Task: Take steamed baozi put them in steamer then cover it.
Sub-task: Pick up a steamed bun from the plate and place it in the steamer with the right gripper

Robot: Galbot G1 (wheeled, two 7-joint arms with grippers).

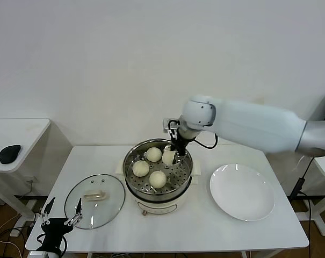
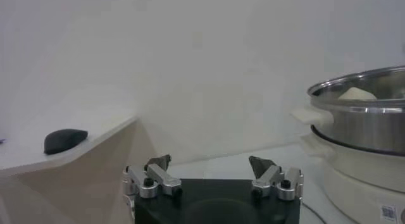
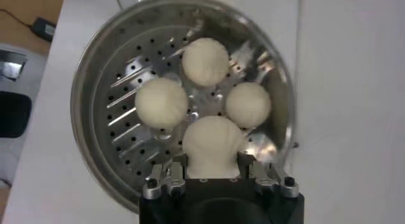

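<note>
The steamer (image 1: 134,189) stands mid-table, its perforated tray holding three baozi (image 1: 153,154), (image 1: 141,168), (image 1: 158,179). My right gripper (image 1: 173,156) reaches into the pot's far right side and is shut on the fourth baozi (image 1: 168,157). In the right wrist view the gripper (image 3: 213,161) pinches that baozi (image 3: 212,143) just above the tray (image 3: 126,118), beside the three others (image 3: 205,61), (image 3: 161,102), (image 3: 248,104). The glass cover (image 1: 95,200) lies flat on the table left of the steamer. My left gripper (image 1: 60,217) is open and parked at the table's front left corner.
An empty white plate (image 1: 242,192) lies right of the steamer. A side table at the left carries a black mouse (image 1: 9,153). The left wrist view shows the open left gripper (image 2: 210,162), the steamer's side (image 2: 367,124) and the mouse (image 2: 63,140).
</note>
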